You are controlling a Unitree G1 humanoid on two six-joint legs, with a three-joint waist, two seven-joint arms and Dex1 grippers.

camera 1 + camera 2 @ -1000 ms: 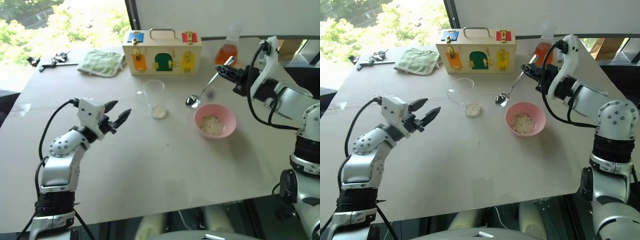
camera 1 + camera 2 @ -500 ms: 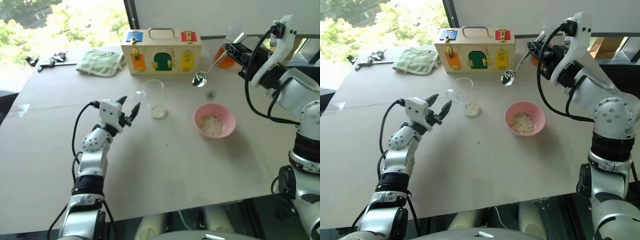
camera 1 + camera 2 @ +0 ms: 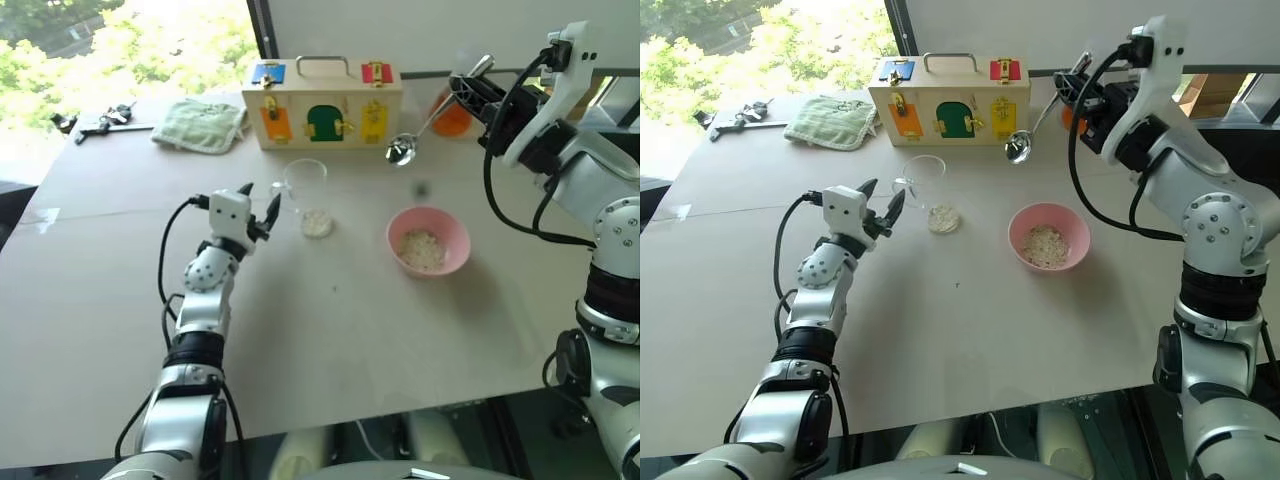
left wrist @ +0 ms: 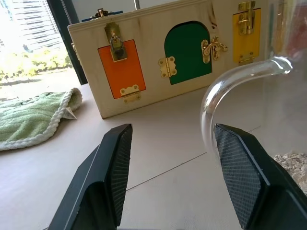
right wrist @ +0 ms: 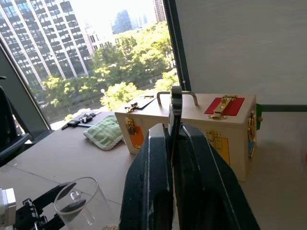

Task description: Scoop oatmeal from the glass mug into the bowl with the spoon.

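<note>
Pinching the spoon [image 3: 428, 117] by its handle, the right gripper [image 3: 470, 90] holds it high, apparently empty, behind the bowl [image 3: 430, 241]. The left gripper [image 3: 257, 204], fingers apart, is just short of the mug's handle. Oatmeal [image 3: 318, 222] lies in both vessels.

Left gripper [image 3: 259, 205] moved forward across table [image 3: 330, 350] toward far edge, now just beside glass mug [image 3: 306, 187], handle side, fingers still apart. Right gripper [image 3: 470, 88] rose from above pink bowl [image 3: 429, 241], carrying spoon [image 3: 418, 134] up toward wooden box [image 3: 322, 103]; spoon now hangs clear of bowl.
</note>
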